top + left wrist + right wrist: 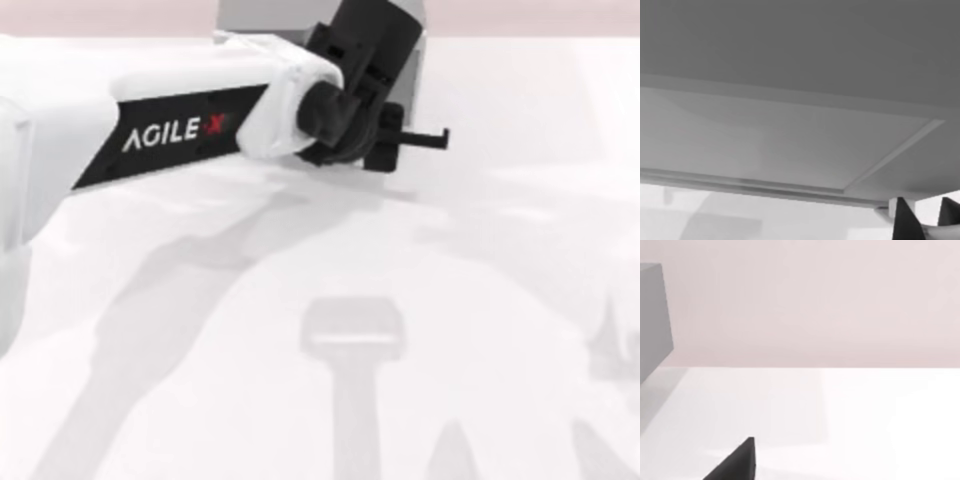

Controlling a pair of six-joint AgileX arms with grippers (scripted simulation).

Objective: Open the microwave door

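Left gripper (425, 140) reaching at microwave front; finger gap: cannot tell. Door (770, 145) lying close ahead, filling left wrist view. Likely rigid, hinged, slick; handle (935, 231) beside fingertips offering best hold. Right arm parked, unseen from above.

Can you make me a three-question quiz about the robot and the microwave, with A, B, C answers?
1. Where is the microwave in the top view?
A. far edge, middle
B. near edge, left
C. near edge, right

2. What colour is the microwave door?
A. red
B. grey
C. green

3. What is the left arm doing?
A. lying folded at the near edge
B. holding a cup
C. stretched out to the microwave

Answers:
1 A: the microwave sits at the far edge, middle.
2 B: the microwave door fills the left wrist view, all grey.
3 C: the left arm reaches across, its left gripper close to the door. The right arm does not show in the top view.
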